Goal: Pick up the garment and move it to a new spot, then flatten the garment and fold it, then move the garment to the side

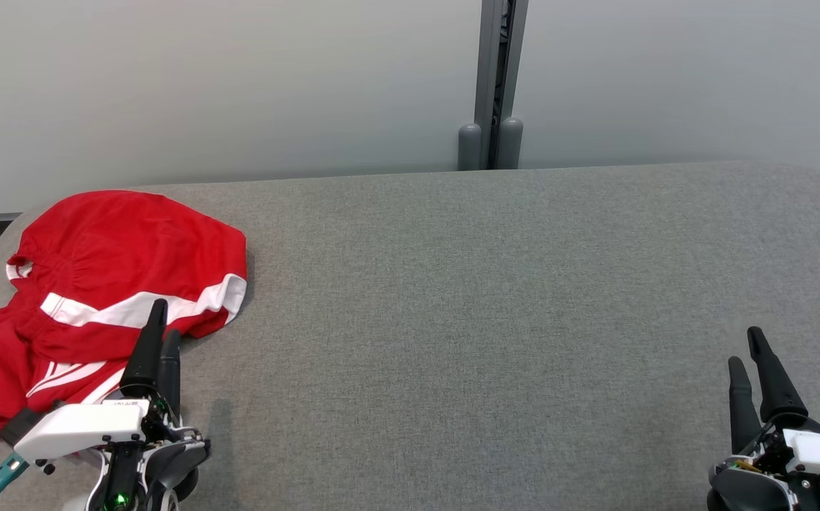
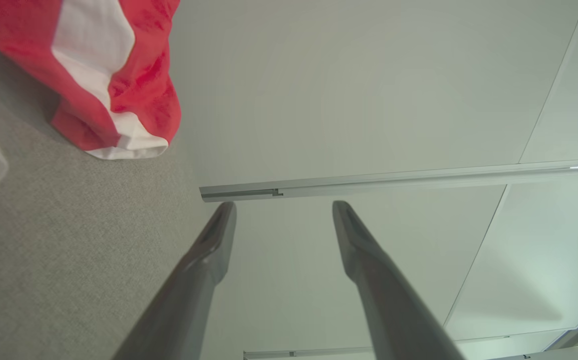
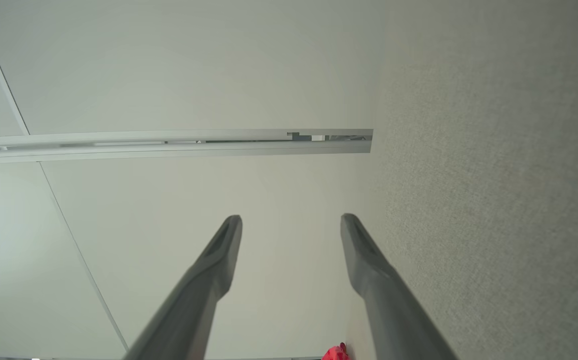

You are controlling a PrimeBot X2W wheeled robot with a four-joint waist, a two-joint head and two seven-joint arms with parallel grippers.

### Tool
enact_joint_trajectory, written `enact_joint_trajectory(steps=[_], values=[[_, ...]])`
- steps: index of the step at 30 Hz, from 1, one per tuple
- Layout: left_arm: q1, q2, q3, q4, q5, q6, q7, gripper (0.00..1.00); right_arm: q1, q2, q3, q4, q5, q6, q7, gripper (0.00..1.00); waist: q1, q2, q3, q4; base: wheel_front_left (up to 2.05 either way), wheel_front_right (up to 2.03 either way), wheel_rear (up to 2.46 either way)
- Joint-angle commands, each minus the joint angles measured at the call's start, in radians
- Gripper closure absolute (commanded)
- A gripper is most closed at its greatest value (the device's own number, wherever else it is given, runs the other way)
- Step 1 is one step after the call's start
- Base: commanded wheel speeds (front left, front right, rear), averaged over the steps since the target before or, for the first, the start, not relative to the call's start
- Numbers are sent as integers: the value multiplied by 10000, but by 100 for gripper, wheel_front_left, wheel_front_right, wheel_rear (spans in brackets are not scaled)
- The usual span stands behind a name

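Left gripper (image 1: 166, 319) and right gripper (image 1: 745, 345) stood wide, empty; pickup step pending, left likely needed to pinch the red shorts (image 1: 112, 270).

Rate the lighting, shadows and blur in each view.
Head view: soft, even light; the left gripper throws a faint shadow on the grey table, and the red shorts look crisp. Left wrist view: wide-angle stretch, fingers slightly blurred. Right wrist view: right gripper soft too.
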Motion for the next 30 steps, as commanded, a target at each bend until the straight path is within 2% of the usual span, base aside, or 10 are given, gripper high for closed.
enact_joint_trajectory(steps=[1, 9, 19, 30], values=[[-128, 105, -37, -340, 169, -18, -141, 0, -269, -87, 62, -347, 49, 33, -111, 0, 0, -1, -2, 2, 0, 0, 0], [46, 117, -73, -716, 635, 29, -527, 0, -313, -117, 241, -654, -370, 36, -366, 0, 0, -1, -7, 1, 0, 0, 0], [271, 128, -284, -1298, 2187, 256, -1032, 0, -429, -364, 753, -1083, -1183, 40, -757, 0, 0, -1, -15, -8, 0, 0, 0], [529, 140, -517, -1887, 4015, 527, -1526, 0, -542, -650, 1238, -1281, -2687, 44, -1150, 0, 0, -1, -43, 4, 0, 0, 0]])
